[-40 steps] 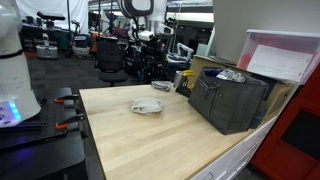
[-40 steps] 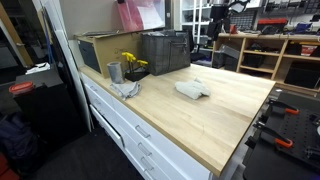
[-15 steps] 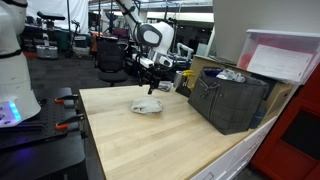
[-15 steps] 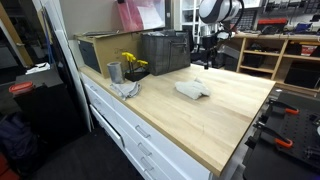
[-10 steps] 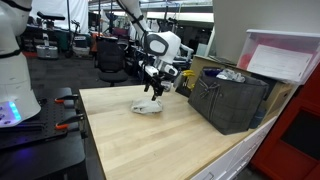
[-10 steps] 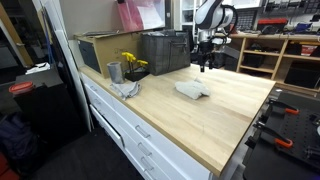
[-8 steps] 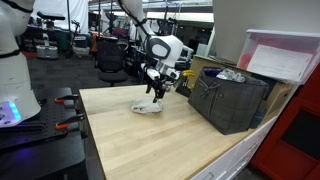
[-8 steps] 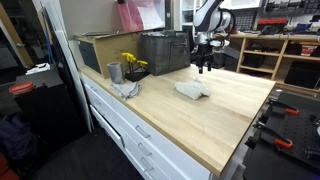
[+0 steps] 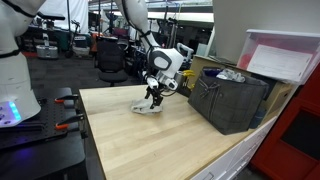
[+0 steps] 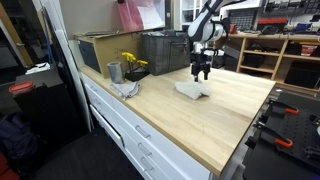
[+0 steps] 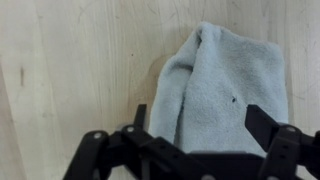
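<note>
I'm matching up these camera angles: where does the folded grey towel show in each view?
In an exterior view: the towel lies near the centre, left of the dark crate.
In an exterior view: right of centre, below and right of that crate.
Wrist view: it fills the centre and right.
Shared landmark: the open gripper just above it.
</note>
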Controlling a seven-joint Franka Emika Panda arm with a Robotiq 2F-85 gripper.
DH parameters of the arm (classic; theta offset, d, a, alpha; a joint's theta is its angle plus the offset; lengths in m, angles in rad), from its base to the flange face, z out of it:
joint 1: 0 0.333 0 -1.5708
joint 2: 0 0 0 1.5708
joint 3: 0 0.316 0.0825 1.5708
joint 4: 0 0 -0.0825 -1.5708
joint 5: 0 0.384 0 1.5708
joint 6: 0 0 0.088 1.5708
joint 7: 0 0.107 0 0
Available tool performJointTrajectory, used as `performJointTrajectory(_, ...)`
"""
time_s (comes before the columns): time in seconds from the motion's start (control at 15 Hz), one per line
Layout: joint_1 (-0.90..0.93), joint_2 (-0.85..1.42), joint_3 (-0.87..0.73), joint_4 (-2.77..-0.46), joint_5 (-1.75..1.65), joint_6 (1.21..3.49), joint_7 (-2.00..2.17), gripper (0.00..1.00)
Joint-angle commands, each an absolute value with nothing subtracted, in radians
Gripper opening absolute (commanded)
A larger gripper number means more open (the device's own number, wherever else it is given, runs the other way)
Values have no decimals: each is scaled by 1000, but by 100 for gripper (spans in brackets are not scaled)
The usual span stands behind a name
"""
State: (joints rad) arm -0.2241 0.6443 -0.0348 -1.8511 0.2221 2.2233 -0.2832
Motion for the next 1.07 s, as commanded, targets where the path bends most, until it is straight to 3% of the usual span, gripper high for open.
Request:
performJointTrajectory(0.0,-245,689,-7,-1809,251,2173,-259,100)
performJointTrajectory(0.07,-246,696,-3,-1810,257,2171,-254,100)
performJointTrajectory(0.13,-251,703,4,-1814,270,2166,-250,83)
performJointTrajectory(0.2,-251,710,4,-1814,280,2154,-234,74)
performJointTrajectory(0.73,-226,679,-34,-1843,285,2102,-72,12)
performJointTrajectory(0.87,-223,660,-46,-1852,281,2100,-45,0)
performJointTrajectory(1.0,-212,628,-61,-1870,262,2102,-17,0)
